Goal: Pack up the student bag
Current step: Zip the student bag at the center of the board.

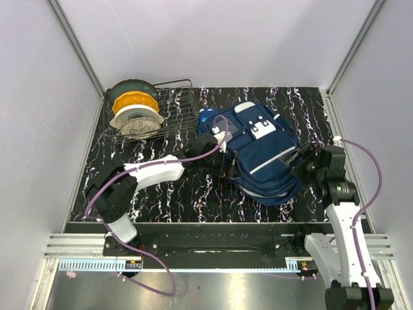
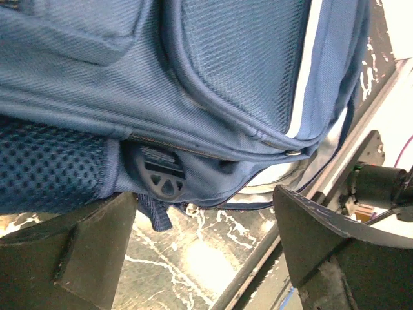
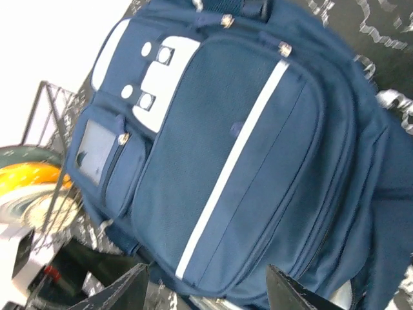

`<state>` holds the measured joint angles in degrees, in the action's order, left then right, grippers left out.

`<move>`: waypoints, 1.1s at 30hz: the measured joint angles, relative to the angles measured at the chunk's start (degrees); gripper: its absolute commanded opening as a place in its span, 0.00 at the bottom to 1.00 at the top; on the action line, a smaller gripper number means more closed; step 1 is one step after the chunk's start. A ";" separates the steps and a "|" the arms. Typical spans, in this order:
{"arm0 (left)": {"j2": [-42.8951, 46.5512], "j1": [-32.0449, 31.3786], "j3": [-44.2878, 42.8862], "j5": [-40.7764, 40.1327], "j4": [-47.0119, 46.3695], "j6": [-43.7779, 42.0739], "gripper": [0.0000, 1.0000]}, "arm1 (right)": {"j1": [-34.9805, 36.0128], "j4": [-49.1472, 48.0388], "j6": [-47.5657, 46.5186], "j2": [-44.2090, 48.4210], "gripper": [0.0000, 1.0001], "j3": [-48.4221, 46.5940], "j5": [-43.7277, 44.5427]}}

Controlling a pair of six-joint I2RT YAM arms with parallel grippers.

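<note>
While left fingers [image 2: 71, 252] and right fingers [image 3: 297, 292] gape, student bag [image 1: 264, 161] diagonal, far-left to near-right

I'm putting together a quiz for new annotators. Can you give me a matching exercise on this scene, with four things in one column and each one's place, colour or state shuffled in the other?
Things:
1. student bag
2. wire rack
3. left gripper
4. right gripper

Descriptions:
A. in the far left corner of the table, holding stacked dishes
B. open, at the bag's right side
C. navy with white stripes, lying flat
D. open, at the bag's left side

Pairs: 1-C, 2-A, 3-D, 4-B
</note>
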<state>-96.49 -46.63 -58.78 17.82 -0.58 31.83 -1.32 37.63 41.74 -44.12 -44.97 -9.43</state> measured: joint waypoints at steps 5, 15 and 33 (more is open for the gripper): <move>2.01 2.01 0.94 -0.70 2.62 -4.09 0.92 | 0.20 0.04 3.39 9.77 0.74 5.92 -7.32; 3.74 5.97 3.13 -3.56 5.05 -8.31 0.98 | 0.76 0.61 6.01 14.47 0.70 8.66 -14.69; -2.75 8.44 -3.06 -1.16 3.89 -6.12 0.77 | 42.77 -4.85 15.32 -0.50 0.70 8.09 11.04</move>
<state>-99.24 -38.20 -61.84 16.67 3.31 25.71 41.45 32.77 57.06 -44.62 -36.88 1.61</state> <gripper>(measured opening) 0.846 0.695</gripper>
